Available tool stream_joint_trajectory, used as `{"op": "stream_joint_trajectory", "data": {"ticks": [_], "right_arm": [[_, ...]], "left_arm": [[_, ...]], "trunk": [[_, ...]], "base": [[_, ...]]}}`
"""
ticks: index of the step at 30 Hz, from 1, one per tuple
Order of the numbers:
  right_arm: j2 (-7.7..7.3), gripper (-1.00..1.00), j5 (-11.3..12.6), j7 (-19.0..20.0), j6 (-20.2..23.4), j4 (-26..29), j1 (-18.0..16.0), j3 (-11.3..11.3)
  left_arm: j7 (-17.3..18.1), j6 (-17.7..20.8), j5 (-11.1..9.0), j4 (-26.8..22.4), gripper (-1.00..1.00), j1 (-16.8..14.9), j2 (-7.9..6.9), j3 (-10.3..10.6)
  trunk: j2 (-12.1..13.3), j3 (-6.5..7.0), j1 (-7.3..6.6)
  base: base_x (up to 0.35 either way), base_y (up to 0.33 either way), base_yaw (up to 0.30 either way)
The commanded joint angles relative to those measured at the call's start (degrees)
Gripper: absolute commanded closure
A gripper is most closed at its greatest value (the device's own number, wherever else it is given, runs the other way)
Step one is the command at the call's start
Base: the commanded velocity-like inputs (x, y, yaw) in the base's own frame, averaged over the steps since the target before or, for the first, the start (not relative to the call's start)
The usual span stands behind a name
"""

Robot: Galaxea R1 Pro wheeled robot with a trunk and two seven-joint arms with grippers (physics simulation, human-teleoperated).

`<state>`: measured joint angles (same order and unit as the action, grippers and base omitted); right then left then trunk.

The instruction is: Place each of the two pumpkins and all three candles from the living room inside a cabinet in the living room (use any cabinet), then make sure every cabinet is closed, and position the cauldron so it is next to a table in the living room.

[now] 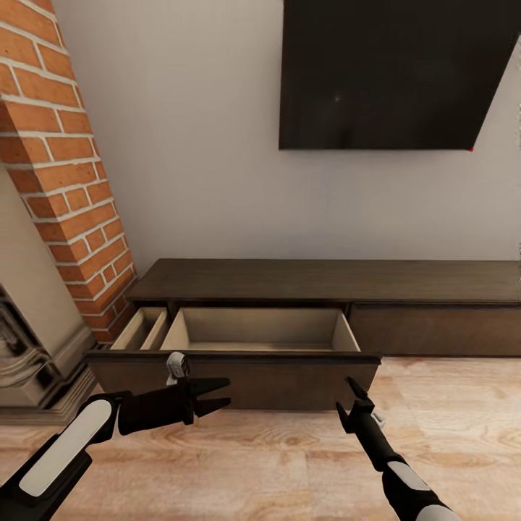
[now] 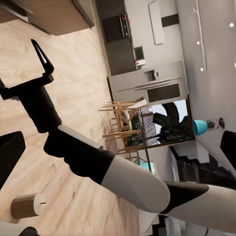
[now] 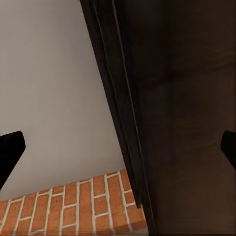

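Observation:
The low dark-brown cabinet (image 1: 325, 281) stands against the wall, its left drawer (image 1: 239, 370) pulled out over the floor. The drawer's beige inside holds nothing. My left gripper (image 1: 218, 395) hovers open just in front of the drawer front, fingers pointing right. A little to the right, my right gripper (image 1: 349, 400) is open too, fingers pointing up at the drawer's right corner. In the left wrist view one beige candle (image 2: 24, 205) rests on the wood floor, past my right arm (image 2: 83, 152). Pumpkins, cauldron and table are out of view.
A brick chimney column (image 1: 65, 166) and the beige fireplace surround (image 1: 29, 362) stand close on the left. A black TV (image 1: 391, 72) hangs above the cabinet. The cabinet's right front (image 1: 441, 329) is closed. Wooden chairs (image 2: 123, 120) and kitchen units show far behind.

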<state>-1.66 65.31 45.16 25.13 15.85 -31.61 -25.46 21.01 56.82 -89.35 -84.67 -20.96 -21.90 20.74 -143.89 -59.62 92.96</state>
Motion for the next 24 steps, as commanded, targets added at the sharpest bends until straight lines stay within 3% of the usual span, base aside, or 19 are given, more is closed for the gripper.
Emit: {"op": "stream_joint_trajectory", "data": {"ticks": [1, 4, 6, 10, 13, 18, 20, 24], "right_arm": [[-0.03, -1.00, 0.3, 0.0, 0.5, -0.6, 0.0, 0.0], [-0.14, -1.00, -0.8, -0.4, 0.5, -3.1, 0.0, 0.3], [-0.35, -1.00, -2.7, -0.5, 0.5, -4.8, 0.0, 0.6], [-0.90, -1.00, -9.1, -0.4, 0.5, -7.8, 0.0, 0.8], [-2.21, -1.00, -15.6, -0.2, 0.7, -10.1, 0.0, 0.8], [-3.30, -1.00, -22.4, -0.6, 0.8, -12.4, 0.1, 0.8], [-4.81, -1.00, -26.0, -0.8, 0.9, -13.2, 0.1, 0.8], [-5.74, -1.00, -27.2, -0.7, 0.8, -13.4, 0.2, 0.9]], "left_arm": [[0.4, 0.0, 0.3, 0.0, -1.00, 0.0, -0.02, 0.2], [0.3, 0.0, 0.4, 0.0, -1.00, -0.1, 0.05, 0.4], [0.3, 0.0, 0.5, 0.0, -1.00, -0.1, 0.04, 0.5], [0.3, 0.0, 0.6, 0.0, -1.00, -0.1, 0.02, 0.6], [0.2, 0.0, 0.5, 0.0, -1.00, -0.1, 0.02, 0.8], [0.1, 0.0, 0.5, 0.0, -1.00, -0.1, 0.02, 0.8], [-0.9, 0.0, 0.3, 0.0, -1.00, -0.1, 0.02, 0.8], [-2.0, 0.0, 0.3, 0.0, -1.00, -0.1, 0.05, 0.8]], "trunk": [[0.0, 0.18, -0.04], [0.0, 0.84, -0.11], [0.1, 1.29, -0.16], [0.1, 2.17, -0.27], [0.2, 2.84, -0.35], [0.2, 3.95, -0.47], [0.3, 4.39, -0.53], [0.3, 5.27, -0.63]], "base": [[0.000, 0.000, 0.000], [0.000, 0.000, 0.000], [0.000, 0.000, 0.000], [0.000, 0.000, 0.000], [0.000, 0.000, 0.000], [-0.125, 0.000, 0.000], [-0.158, 0.000, 0.000], [-0.047, 0.000, 0.000]]}}
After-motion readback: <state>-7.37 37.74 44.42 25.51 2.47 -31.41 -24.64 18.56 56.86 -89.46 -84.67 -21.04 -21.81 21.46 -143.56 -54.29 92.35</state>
